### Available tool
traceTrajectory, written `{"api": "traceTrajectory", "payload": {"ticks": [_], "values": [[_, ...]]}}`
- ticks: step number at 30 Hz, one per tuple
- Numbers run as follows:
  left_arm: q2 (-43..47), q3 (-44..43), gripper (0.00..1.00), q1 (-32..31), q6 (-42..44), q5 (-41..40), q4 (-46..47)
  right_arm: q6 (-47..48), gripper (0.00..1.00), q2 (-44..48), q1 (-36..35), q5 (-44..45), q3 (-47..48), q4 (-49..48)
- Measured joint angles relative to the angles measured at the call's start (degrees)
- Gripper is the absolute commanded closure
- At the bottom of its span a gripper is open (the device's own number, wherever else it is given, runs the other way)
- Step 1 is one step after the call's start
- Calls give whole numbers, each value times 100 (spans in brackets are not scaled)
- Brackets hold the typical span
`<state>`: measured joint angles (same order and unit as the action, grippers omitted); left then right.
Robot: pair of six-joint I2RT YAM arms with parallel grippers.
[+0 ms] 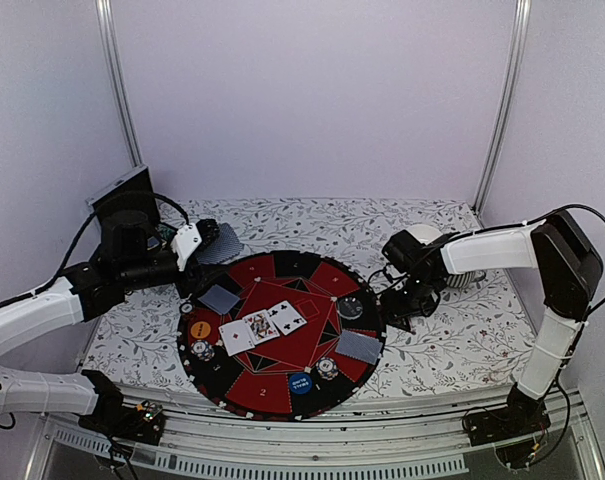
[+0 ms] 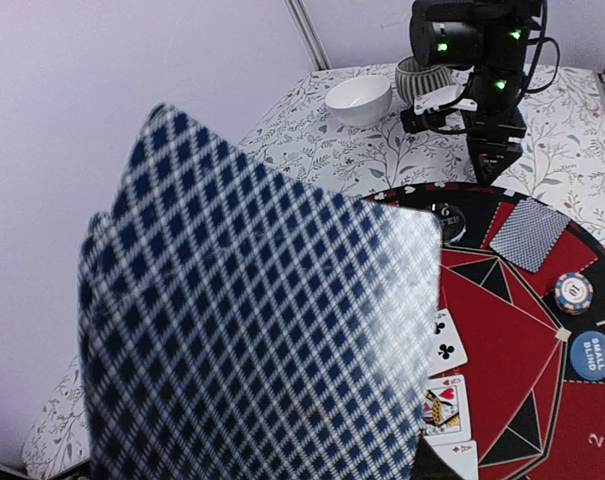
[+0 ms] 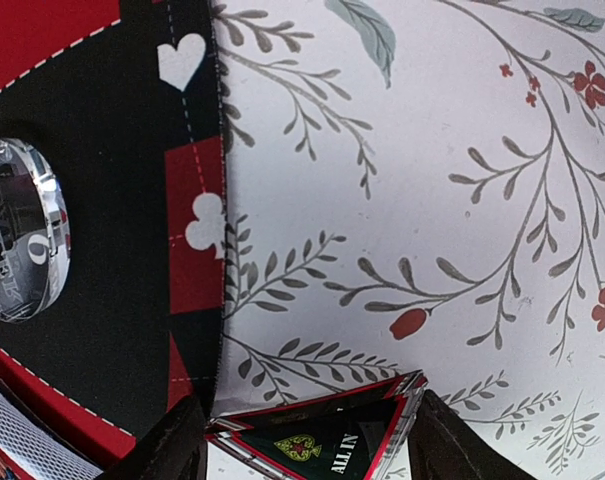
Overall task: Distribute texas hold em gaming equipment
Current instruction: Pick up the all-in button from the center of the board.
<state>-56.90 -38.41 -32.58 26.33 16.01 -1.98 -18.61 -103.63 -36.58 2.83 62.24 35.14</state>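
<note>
One raised left pincer grasps cards; lowered right pincer seemingly clamps marker.

Lab booth: white walls, alu rails

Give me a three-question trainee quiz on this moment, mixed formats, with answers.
1. True or false: the left gripper holds blue-checked cards.
2. What sits between the fingers of the right gripper? A) white bowl B) ALL IN triangle marker C) poker chip
3. How many face-up cards lie on the round mat?
Key: 1 true; 2 B; 3 three.
</note>
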Motion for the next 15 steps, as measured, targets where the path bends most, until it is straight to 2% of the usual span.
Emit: {"api": "traceTrajectory", "payload": {"ticks": [3,15], "values": [[0,0,57,0,0,-2,0,-7,43,0,0,52,0,4],[0,0,57,0,0,0,0,-26,45,205,0,184,7,308]]}}
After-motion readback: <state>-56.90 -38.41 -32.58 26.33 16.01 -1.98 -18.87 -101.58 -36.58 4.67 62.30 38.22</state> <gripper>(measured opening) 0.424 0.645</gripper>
